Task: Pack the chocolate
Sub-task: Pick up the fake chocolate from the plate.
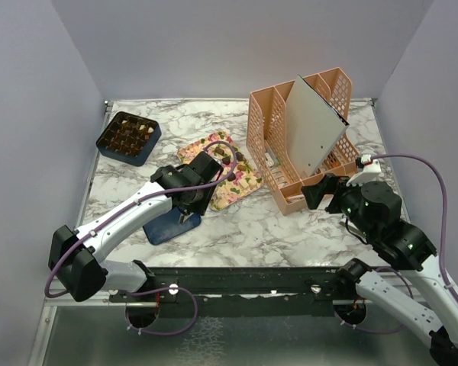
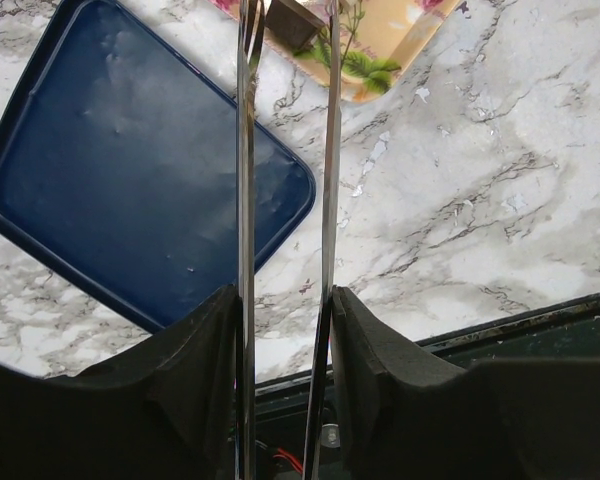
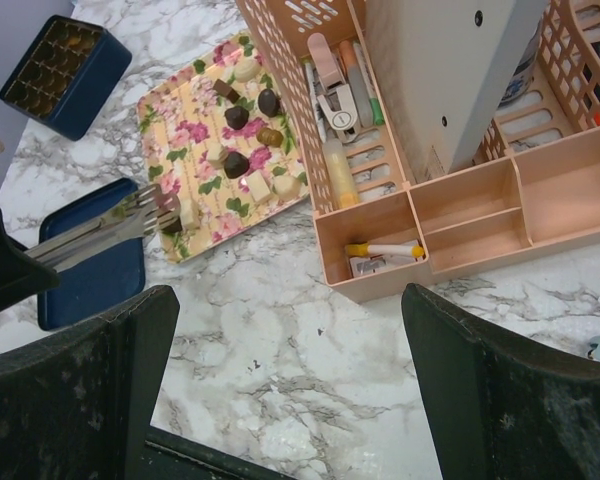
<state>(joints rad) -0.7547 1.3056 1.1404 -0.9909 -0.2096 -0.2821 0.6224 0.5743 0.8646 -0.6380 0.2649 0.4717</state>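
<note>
While the left gripper [image 2: 285,345] is clamped on metal tongs [image 2: 244,180], their tips bracket one dark piece [image 2: 292,22] at the floral tray's [image 2: 385,60] edge; whether it is pinched cannot be told.

Right gripper [image 3: 290,385]: fingers wide apart, holding nothing, hanging above the marble.

Chocolate [image 3: 237,118]: roughly ten pieces loose on the tray.

Blue box [image 1: 141,156]: far left corner, well apart from the tray; a few cells filled, the others too dark to tell.

Lid [image 2: 130,170]: off, flat beside the tray.

Judgement: packing partly done; most transfers and closing remain.
</note>
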